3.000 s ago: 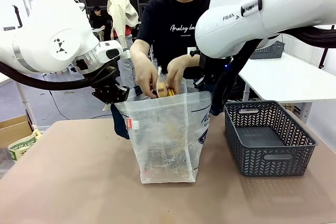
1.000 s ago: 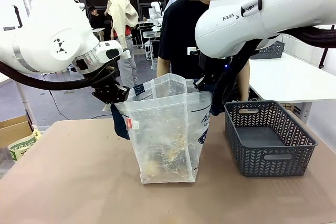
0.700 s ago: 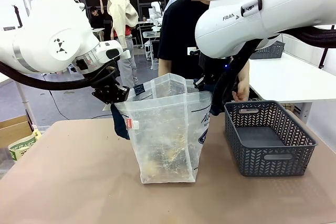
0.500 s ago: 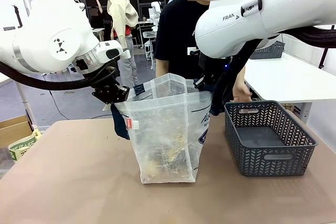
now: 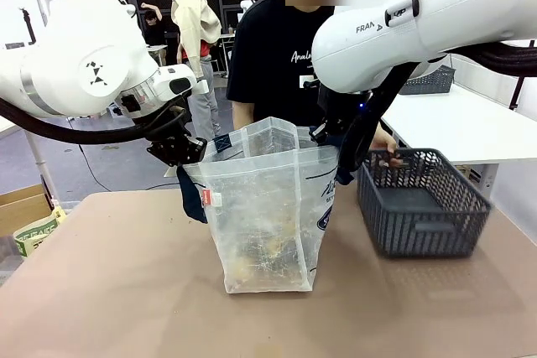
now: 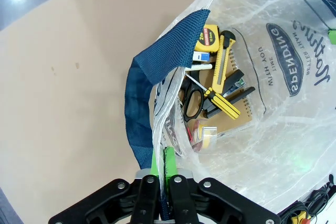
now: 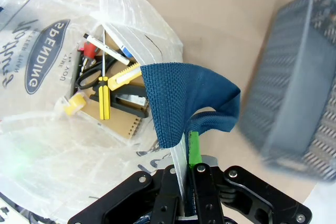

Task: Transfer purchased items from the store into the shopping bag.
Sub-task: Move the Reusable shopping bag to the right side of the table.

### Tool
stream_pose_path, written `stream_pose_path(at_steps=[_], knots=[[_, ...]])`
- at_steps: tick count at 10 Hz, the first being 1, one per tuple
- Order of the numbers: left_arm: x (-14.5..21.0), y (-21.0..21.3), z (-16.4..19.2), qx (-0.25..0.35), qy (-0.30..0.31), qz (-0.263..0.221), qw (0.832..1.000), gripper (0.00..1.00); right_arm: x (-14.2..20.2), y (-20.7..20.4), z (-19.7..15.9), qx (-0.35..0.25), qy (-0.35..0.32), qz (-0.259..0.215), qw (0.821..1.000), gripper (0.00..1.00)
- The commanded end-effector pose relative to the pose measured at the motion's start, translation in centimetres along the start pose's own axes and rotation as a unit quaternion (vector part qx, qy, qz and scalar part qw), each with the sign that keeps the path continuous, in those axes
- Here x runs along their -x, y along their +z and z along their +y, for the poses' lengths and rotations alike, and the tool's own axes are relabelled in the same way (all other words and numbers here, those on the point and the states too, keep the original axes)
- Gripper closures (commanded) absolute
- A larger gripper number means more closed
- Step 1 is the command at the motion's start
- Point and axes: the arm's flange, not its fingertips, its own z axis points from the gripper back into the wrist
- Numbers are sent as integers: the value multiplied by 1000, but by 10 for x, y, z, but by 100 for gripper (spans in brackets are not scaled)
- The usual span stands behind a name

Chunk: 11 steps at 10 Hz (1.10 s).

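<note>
Clearly you are at the tail end of the transfer: the store [image 5: 424, 211], the dark grey lattice basket at the right of the bench [image 5: 109, 291], looks empty from the front, and the person's hand [image 5: 388, 157] has hold of its far left rim, so I judge it is being handled or taken away, not picked from. The shopping bag [image 5: 264, 224] stands upright in the middle of the bench, just left of the store, with its mouth held wide between your two arms. Looking down into it from the left wrist you can see the goods on its floor: a yellow tape measure [image 6: 210, 36], a yellow utility knife [image 6: 219, 66], black scissors [image 6: 193, 103] and a yellow-handled screwdriver [image 6: 223, 102], with more beneath them that I cannot tell apart. The left jaws are closed tight, the green pads [image 6: 155, 163] nipping the bag's clear rim right beside the navy strap [image 6: 139, 108] at the bag's left side. The right jaws are closed just as tight on the opposite rim, plastic and strap [image 7: 181, 98] pinched together between them. Your job for the moment is simply to hold that mouth open and level. The next move, as I judge it, calls for both jaws to let go gently and evenly — a sideways tug from either one could pull the light bag over or spill it toward the store.
</note>
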Motion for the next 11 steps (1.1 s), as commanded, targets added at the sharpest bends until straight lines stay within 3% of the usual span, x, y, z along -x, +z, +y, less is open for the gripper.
stream_pose_path(at_steps=[1, 4, 6, 9, 11], knots=[[0, 1, 2, 0, 2, -1, 1000, 100, 0, 1, 0, 0, -1, -1, 1000, 100], [-8, 0, -3, -12, 15, -19, 1000, 100, 0, 0, 0, 0, 0, 0, 1000, 100], [-13, 2, -12, -27, 24, -37, 999, 100, -3, 3, 12, -20, -44, -3, 999, 100], [-19, 4, -23, -29, 110, -48, 992, 100, -8, 6, 21, -63, -160, 2, 985, 100], [-27, 0, -28, -34, 195, -70, 978, 100, -15, 5, 23, -48, -232, 5, 971, 100]])
